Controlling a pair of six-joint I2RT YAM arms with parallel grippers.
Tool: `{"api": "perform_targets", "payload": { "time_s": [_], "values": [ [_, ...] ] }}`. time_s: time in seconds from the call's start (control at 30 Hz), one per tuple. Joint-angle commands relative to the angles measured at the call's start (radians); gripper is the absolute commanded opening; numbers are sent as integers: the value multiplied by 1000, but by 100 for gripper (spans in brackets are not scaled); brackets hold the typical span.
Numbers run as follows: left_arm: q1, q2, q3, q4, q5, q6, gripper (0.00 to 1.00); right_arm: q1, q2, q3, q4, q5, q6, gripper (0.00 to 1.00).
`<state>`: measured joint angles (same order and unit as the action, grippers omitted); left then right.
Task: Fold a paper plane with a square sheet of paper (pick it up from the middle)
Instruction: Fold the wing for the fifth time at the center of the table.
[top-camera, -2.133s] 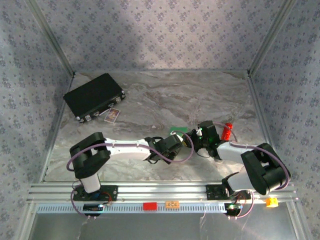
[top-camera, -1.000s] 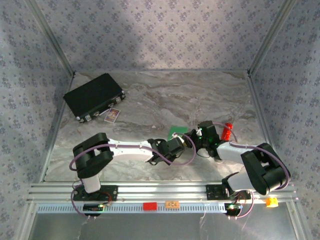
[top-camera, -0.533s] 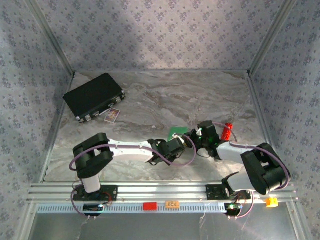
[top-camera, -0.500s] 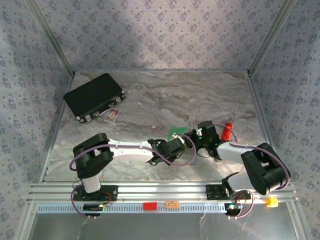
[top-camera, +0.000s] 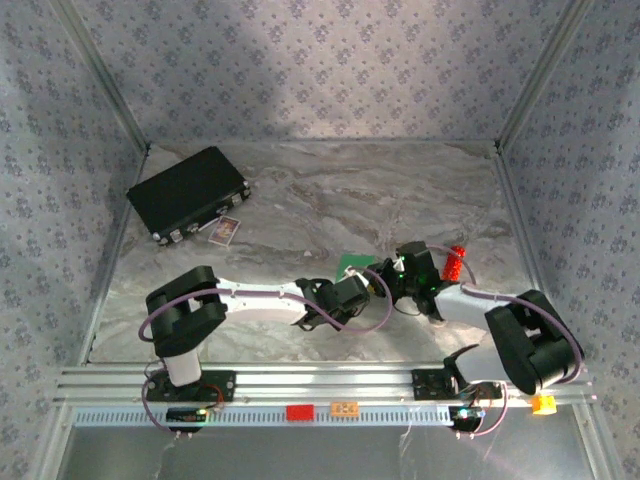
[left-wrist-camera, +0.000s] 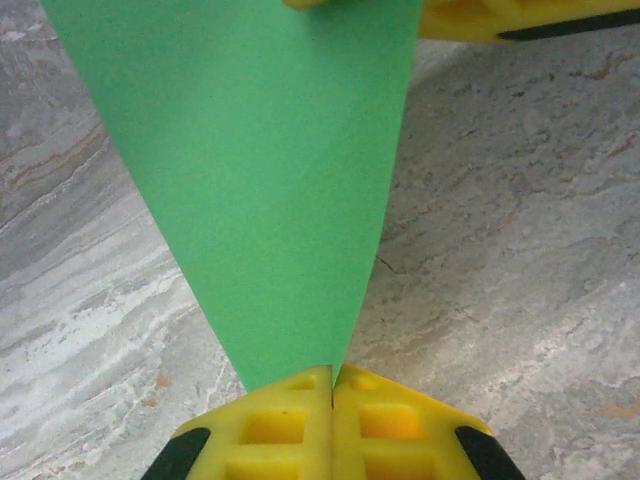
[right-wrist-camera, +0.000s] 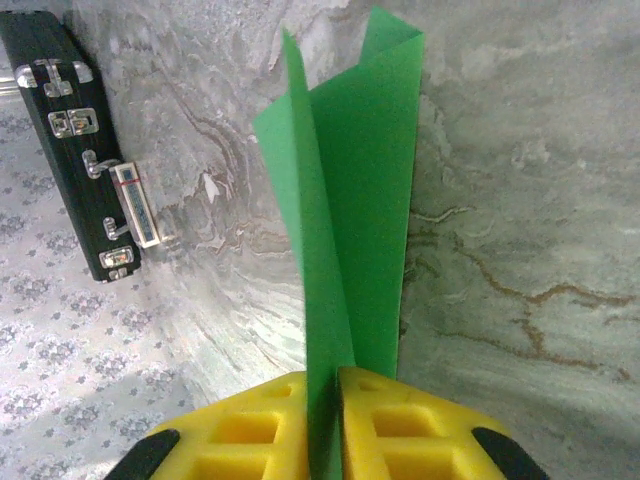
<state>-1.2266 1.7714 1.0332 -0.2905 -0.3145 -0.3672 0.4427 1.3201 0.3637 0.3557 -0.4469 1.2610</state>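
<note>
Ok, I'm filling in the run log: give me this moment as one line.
left gripper: shut on green paper, narrow tip | right gripper: opening around its opposite end | paper: creased, spanning both grippers

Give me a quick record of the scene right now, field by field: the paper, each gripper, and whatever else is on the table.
paper: green, creased, stretched between both grippers
left gripper: shut on the paper's narrow tip
right gripper: just opening around the paper's other end, folded layers fanning out beyond it
case: black, closed, far left of the table
red cylinder: on the table, beside the right arm's wrist
</note>
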Motion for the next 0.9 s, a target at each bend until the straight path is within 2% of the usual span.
{"api": "perform_targets", "payload": {
  "time_s": [0.0, 0.07, 0.13, 0.3, 0.5, 0.87],
  "values": [
    [2, -9, -14, 19, 10, -24, 0, -16, -65, 25, -139, 44, -63, 20],
    [11, -23, -31, 45, 40, -37, 0, -32, -109, 25, -210, 66, -96, 23],
    [24, -38, -55, 82, 84, -51, 0, -52, -165, 21, -273, 89, -115, 33],
    [72, -70, -111, 171, 203, -89, 0, -83, -292, -5, -350, 119, -129, 39],
    [129, -84, -157, 260, 345, -115, 0, -91, -376, -33, -382, 133, -123, 42],
    [240, -41, -212, 418, 619, -200, 0, -80, -377, -43, -344, 111, -142, 42]
  ]
}}
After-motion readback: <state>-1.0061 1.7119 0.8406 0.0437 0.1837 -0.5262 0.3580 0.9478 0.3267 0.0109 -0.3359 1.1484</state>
